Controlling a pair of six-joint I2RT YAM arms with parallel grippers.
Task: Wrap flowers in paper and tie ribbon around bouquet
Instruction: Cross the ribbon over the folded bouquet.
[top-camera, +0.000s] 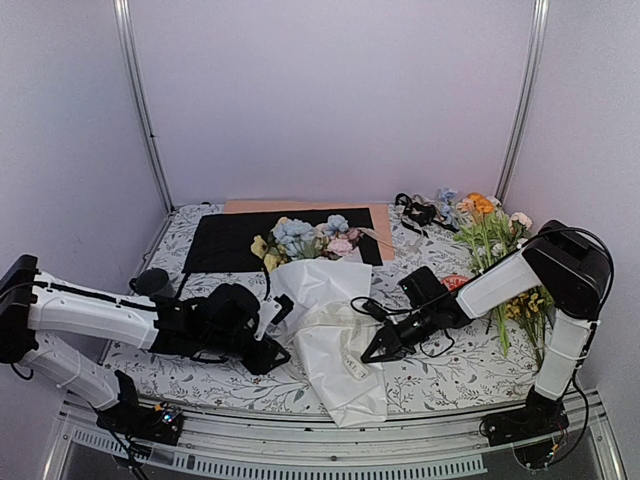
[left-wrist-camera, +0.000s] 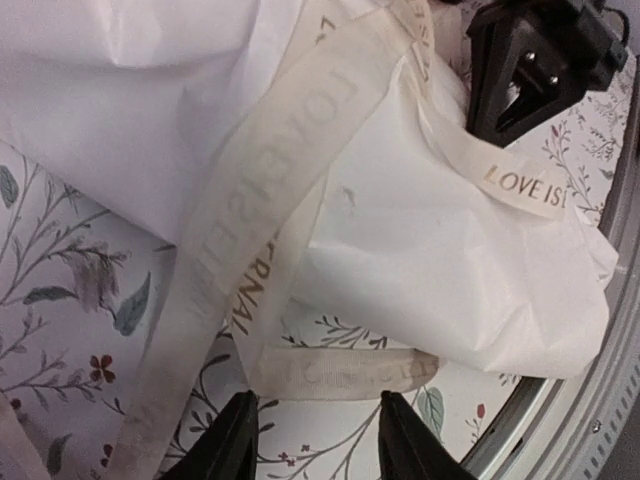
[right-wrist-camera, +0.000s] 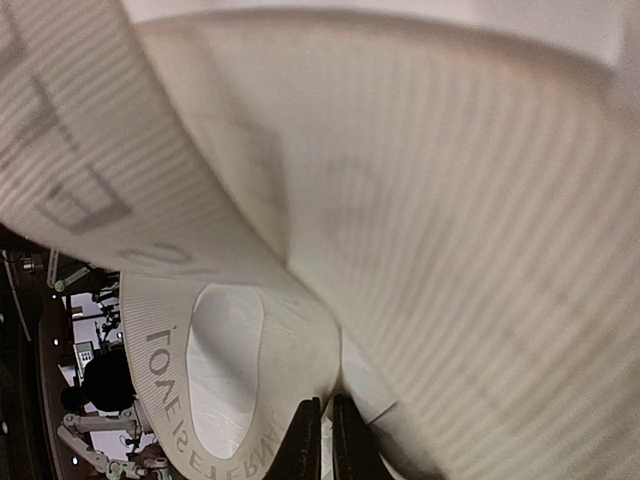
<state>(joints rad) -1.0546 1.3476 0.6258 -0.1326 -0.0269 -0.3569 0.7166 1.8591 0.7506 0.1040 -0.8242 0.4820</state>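
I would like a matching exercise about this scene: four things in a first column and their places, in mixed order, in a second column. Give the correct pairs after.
Things
1. cream sheer ribbon with printed letters
2. flat black sheet
3. orange and yellow flower sprigs
4. white paper cone

Places
A. at the far right of the table
B. in the middle, narrow end toward the near edge
C. pinched between the right fingers
D. behind the pastel blooms, toward the back wall

Pairs: 1-C, 2-D, 3-A, 4-B
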